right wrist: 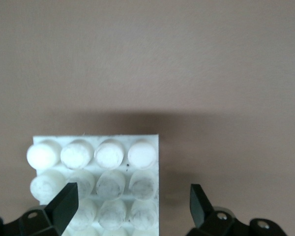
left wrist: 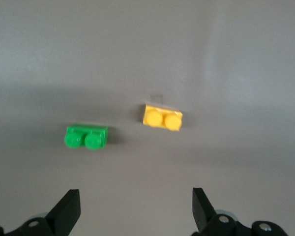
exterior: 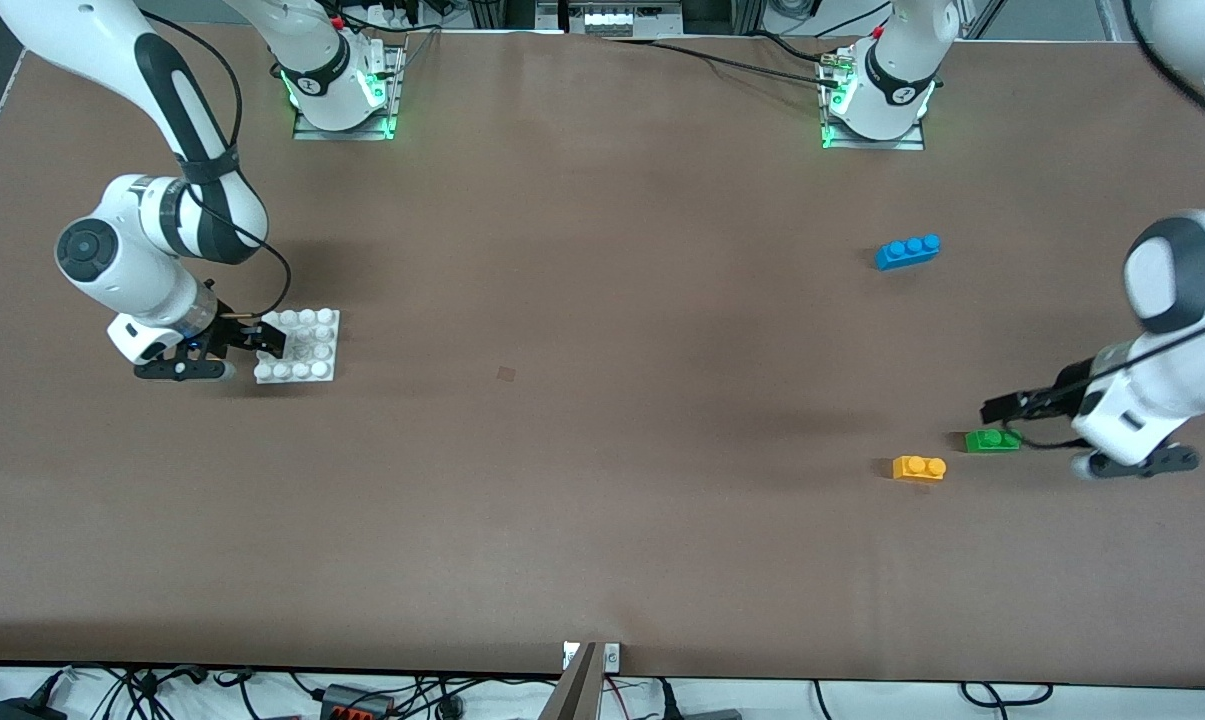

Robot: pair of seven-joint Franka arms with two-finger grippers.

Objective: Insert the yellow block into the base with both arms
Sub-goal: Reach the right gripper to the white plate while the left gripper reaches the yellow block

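Yellow block flat on table toward left arm's end, just beside green brick, nearer the front camera. Likely light, rigid, slick plastic; best pinched across long flat sides. Left gripper spread wide above both bricks, empty. Right gripper spread over base.

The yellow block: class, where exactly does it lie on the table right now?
The yellow block lies flat on the table toward the left arm's end, beside the green brick and slightly nearer the front camera, untouched.
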